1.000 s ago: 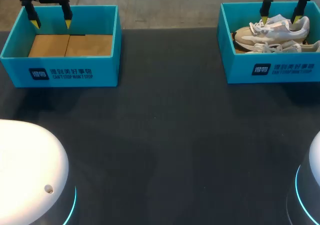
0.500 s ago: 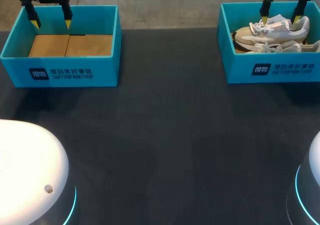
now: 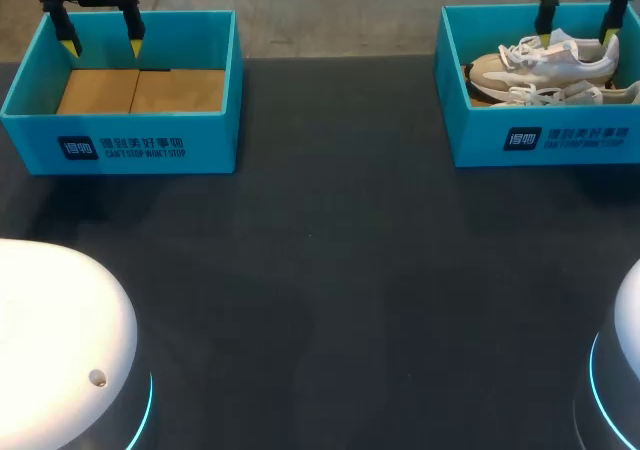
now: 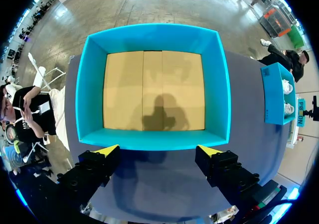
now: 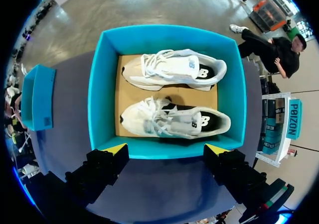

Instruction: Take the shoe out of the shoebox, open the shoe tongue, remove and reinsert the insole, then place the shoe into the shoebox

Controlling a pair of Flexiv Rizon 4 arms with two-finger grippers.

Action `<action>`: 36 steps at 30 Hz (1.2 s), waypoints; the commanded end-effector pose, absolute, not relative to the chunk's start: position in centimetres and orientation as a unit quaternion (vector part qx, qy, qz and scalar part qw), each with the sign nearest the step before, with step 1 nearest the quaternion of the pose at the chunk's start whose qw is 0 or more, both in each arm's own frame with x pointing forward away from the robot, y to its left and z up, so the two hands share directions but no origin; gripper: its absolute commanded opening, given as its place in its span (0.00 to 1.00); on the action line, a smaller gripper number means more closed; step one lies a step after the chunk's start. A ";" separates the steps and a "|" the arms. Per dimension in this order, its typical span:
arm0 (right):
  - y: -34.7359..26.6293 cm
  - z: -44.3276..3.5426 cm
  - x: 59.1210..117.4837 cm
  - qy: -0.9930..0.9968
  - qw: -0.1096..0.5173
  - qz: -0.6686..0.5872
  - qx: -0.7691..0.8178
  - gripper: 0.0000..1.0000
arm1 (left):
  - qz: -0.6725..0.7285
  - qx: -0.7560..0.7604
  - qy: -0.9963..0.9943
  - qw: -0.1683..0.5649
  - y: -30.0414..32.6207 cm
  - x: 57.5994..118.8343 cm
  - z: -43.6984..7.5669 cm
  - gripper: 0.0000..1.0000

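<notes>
Two blue boxes sit at the back of the dark desk (image 3: 330,270), well apart. The left box (image 3: 120,150) is on my left side and the right box (image 3: 545,140) is on my right side.

The left end effector (image 3: 103,48) hangs above the left box, by its back wall. Its two fingers are spread wide, and they touch nothing. From the left wrist, the left end effector (image 4: 158,150) is high over the left box (image 4: 149,37). The yellow tips line up with the box's near wall. The box has a brown floor with a dark shadow on it. The right box (image 4: 275,94) shows small, far off to the side.

The right end effector (image 3: 577,32) hangs above the right box. Its fingers are spread wide too, and they do not touch the shoes.

Both shoes are in the right box. From the right wrist, the right end effector (image 5: 166,148) is high over the right box (image 5: 164,39). The back shoe (image 5: 174,69) and the front shoe (image 5: 174,122) lie side by side on the brown floor. They are white and cream, with white laces. Their toes point toward the left box (image 5: 37,97).

From the head camera, the back shoe (image 3: 545,60) is by the far wall, and the front shoe (image 3: 570,95) is by the near wall.
</notes>
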State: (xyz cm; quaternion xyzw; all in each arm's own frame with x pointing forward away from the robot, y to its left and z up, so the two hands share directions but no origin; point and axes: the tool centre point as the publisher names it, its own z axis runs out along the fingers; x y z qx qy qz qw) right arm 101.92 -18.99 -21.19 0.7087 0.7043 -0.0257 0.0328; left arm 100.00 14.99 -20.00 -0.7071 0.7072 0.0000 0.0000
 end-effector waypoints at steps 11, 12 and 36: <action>-25.3 -23.5 105.0 0.694 0.024 -0.060 0.717 1.00 | 0.000 -0.707 0.707 0.000 15.0 100.0 -20.0 1.00; -25.8 -23.5 105.1 0.693 0.029 -0.060 0.718 1.00 | 0.000 -0.707 0.707 0.000 15.0 100.0 -20.0 1.00; -31.7 -27.8 103.9 0.667 0.019 -0.080 0.740 0.78 | 0.000 -0.707 0.707 0.000 15.0 100.0 -20.0 1.00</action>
